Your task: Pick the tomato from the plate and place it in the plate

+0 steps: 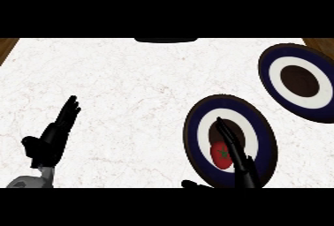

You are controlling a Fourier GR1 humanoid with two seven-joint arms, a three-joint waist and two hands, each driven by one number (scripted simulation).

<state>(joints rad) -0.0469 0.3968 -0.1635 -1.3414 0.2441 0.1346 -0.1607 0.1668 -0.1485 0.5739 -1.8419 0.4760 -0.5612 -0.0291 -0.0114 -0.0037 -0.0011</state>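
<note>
Counter (130, 88): white marbled top filling most of the view, with brown wood showing at the upper left and upper right corners.
Far plate (301, 81): round, with a dark blue rim, a white ring and a dark brown centre; it lies at the right edge of the counter, partly cut off by the view, well apart from the tomato and bare of anything.
Near plate (195, 132): same 3 rings of colour, lying lower and to the left of the far plate, close to it but not touching.
Left hand (55, 134): at the lower left, over bare counter, fingers straight and pointing up the view, released and holding nothing, well apart from both plates.
Right hand (238, 156): coming in from the lower edge over the near plate, fingers stretched out straight across its centre, not clenched; they lie just beside the tomato on its right, and I cannot tell whether they touch it.
Dark object (166, 40): at the top edge, only a sliver visible.
Tomato (222, 154): red with a green stem star, sitting on the near plate, in the lower part of its centre.
</note>
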